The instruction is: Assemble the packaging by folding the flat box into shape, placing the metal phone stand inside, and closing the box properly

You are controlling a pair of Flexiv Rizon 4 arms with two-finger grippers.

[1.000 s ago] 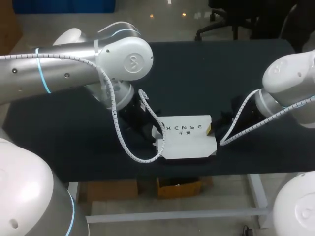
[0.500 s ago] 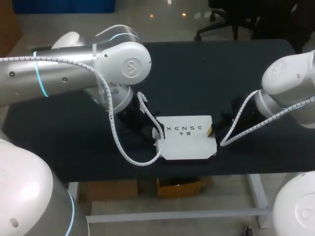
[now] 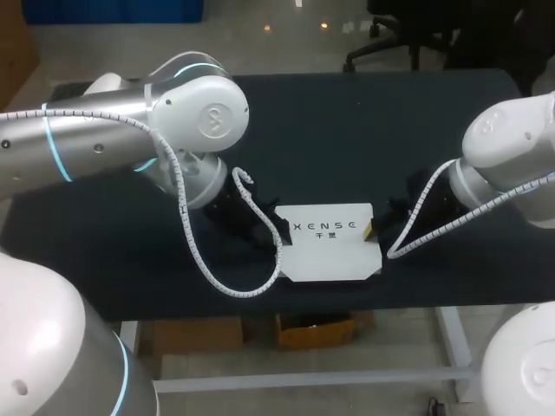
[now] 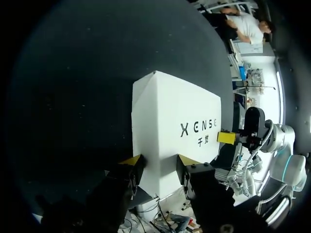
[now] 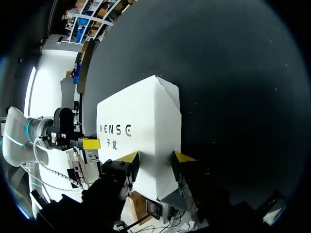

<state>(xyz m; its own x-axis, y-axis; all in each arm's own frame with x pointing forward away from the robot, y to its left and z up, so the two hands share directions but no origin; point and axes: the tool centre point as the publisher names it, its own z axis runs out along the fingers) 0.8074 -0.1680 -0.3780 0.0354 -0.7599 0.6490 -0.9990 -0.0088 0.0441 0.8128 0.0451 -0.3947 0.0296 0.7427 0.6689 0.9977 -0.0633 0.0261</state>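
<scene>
Box (image 3: 329, 243), white and seemingly closed, lies at the bench's (image 3: 364, 130) near edge, left claw (image 4: 159, 162) and right claw (image 5: 156, 158) part open astride its ends. Any final squeeze should be even, lest it skid off the edge.
</scene>
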